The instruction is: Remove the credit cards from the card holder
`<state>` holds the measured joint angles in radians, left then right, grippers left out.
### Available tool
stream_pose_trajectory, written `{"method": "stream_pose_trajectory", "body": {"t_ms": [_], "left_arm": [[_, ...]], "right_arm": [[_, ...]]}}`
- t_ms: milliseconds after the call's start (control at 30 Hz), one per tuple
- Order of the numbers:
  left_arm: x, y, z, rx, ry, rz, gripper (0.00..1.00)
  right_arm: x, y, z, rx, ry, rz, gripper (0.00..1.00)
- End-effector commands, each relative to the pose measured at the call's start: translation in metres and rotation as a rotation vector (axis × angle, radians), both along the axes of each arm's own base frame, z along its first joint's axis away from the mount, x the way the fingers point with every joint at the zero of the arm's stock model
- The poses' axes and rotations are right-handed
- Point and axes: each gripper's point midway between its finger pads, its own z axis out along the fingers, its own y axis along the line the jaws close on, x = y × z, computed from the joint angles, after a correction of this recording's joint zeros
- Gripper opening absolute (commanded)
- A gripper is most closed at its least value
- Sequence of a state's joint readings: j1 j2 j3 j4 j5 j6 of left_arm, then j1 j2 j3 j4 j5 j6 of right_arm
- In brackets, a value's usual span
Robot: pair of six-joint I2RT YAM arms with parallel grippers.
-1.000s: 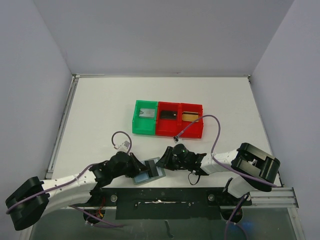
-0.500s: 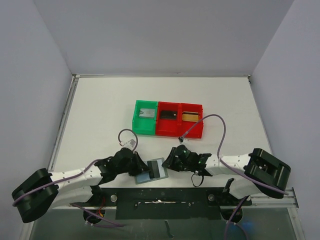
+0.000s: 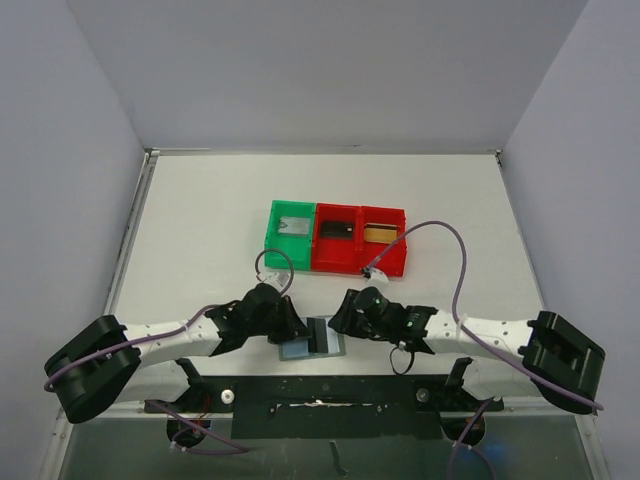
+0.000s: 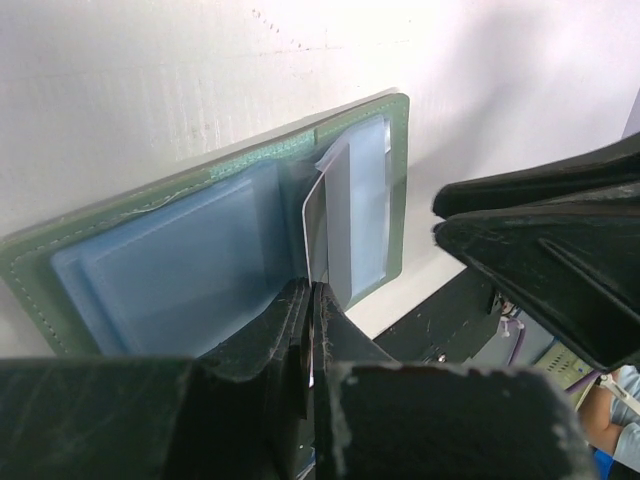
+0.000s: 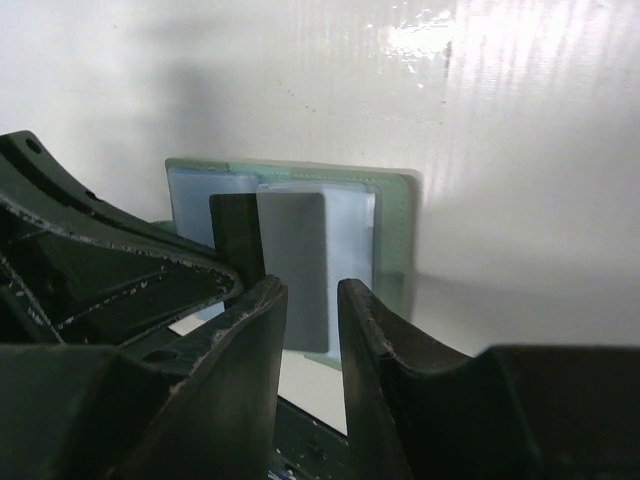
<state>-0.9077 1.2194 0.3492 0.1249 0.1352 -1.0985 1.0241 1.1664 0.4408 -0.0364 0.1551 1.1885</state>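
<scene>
The card holder [image 4: 170, 275] lies open on the white table [image 4: 150, 90], a green border around pale blue pockets. The left gripper [image 4: 308, 318] has its jaws pinched on the edge of a grey card [image 4: 348, 215] standing up from one pocket. The right gripper [image 4: 437, 219] hangs just beside, its jaws slightly parted.
</scene>
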Motion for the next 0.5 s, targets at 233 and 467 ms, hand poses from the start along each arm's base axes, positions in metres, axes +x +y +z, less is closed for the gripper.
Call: {"method": "stream_pose_trajectory", "body": {"t_ms": [233, 467], "left_arm": [[0.001, 0.008, 0.009, -0.006, -0.015, 0.012, 0.03], [-0.001, 0.002, 0.018, -0.095, -0.004, 0.005, 0.25]], "right_arm": [[-0.003, 0.028, -0.031, -0.080, 0.108, 0.019, 0.28], [-0.008, 0.023, -0.036, -0.073, 0.124, 0.016, 0.27]]}}
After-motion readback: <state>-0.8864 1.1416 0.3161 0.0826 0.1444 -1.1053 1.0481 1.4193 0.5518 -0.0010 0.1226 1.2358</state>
